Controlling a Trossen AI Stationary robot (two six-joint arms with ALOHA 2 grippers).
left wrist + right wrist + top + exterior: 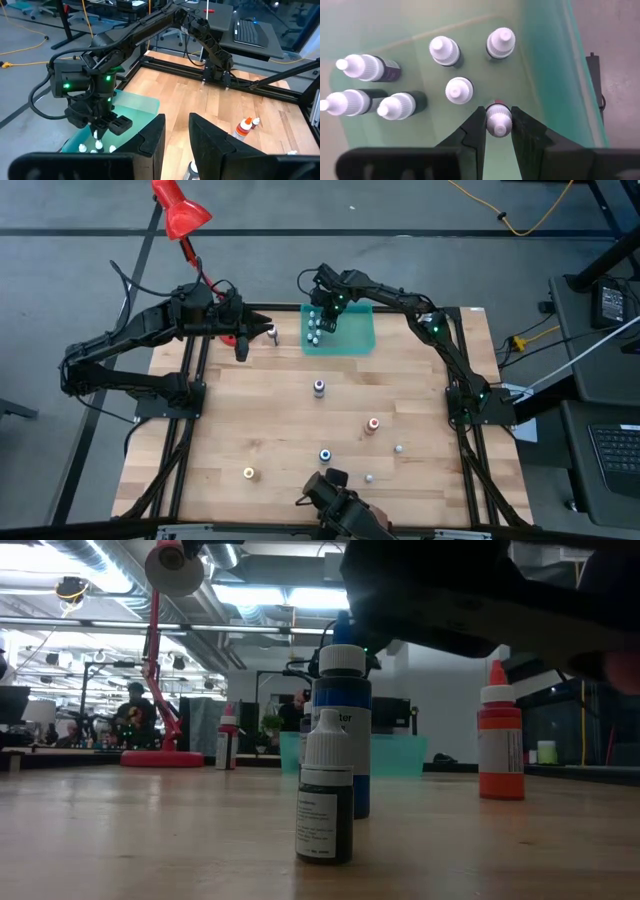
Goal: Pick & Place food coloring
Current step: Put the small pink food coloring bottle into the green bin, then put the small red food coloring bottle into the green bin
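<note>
The wooden tabletop point(260, 420) fills most of what I can see from above, with a dark arm reaching in from each side. At its far edge sits the translucent teal tray point(355, 335), and beyond the far left corner the red desk lamp point(180, 210) leans in.

The right gripper point(322, 315) hangs over the left end of the tray. Seen from its own wrist, its jaws are around the white cap of one small bottle point(498, 120), which stands upright on the tray floor close to one side wall. Six more white-capped bottles point(459, 90) are in the tray next to it: all upright (three have dark bodies showing).

The left gripper point(242, 340) waits over the far left part of the tabletop, just left of the tray, with a small pale bottle point(271, 333) standing beside it. Its jaws stand a little apart with nothing between them.

The rest of the food coloring is scattered across the open tabletop, well apart from each other: a purple-capped bottle point(319, 387) near the middle, a red-orange one point(373, 424) to the right, a blue one point(325, 454) toward the near edge, a yellow one point(248, 473) at the near left, and two tiny whitish ones point(398, 448) at the near right.
</note>
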